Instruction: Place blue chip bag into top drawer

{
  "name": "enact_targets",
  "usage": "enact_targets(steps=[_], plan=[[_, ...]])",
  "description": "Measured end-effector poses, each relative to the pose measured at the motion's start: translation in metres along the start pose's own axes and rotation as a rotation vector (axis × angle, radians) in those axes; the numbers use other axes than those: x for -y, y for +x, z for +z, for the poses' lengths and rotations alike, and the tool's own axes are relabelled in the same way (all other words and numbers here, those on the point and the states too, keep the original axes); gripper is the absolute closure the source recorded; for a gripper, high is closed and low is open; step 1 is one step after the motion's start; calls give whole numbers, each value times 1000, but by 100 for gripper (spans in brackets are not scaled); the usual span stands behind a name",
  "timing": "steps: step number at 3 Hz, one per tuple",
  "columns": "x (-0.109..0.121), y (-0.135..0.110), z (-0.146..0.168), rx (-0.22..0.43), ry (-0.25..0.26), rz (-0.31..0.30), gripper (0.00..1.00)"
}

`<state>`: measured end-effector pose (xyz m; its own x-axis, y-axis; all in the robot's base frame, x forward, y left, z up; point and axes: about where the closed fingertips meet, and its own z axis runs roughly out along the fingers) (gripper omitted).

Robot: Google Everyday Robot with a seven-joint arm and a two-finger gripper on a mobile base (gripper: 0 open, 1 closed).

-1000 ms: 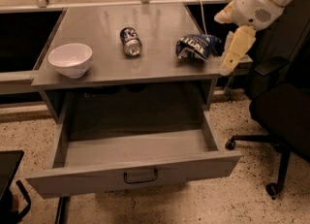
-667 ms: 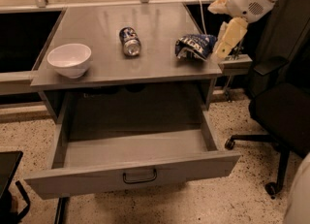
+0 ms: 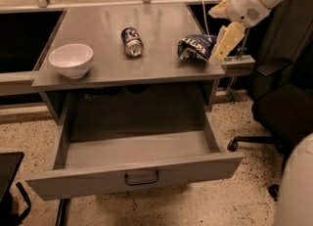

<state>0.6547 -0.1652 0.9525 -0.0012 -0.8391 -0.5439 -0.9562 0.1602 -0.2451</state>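
Note:
The blue chip bag (image 3: pixel 195 47) lies crumpled on the right part of the grey table top (image 3: pixel 102 71), near the front right corner. My gripper (image 3: pixel 216 35) comes in from the upper right on a white arm and sits open right at the bag's right end. One cream finger (image 3: pixel 226 42) hangs down beside the bag. The gripper holds nothing. The top drawer (image 3: pixel 137 157) is pulled out wide below the table top. Its inside is bare and its small bar handle (image 3: pixel 142 178) is at the front centre.
A blue-and-silver soda can (image 3: pixel 132 41) lies on its side in the middle of the table top. A white bowl (image 3: pixel 71 59) stands at the front left. A black office chair (image 3: pixel 283 107) stands to the right of the drawer, with a small side shelf (image 3: pixel 239 63) by the table's corner.
My gripper has moved to the left, closer to the right end of the chip bag. The bag, can, bowl and drawer have not moved.

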Motion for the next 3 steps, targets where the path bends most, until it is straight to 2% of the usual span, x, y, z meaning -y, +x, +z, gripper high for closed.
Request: enact_targets(steps=[1, 2, 3], plan=[[27, 5, 43, 87, -21, 20, 0], [67, 12, 106, 158, -33, 57, 0], [67, 12, 106, 158, -33, 57, 0]])
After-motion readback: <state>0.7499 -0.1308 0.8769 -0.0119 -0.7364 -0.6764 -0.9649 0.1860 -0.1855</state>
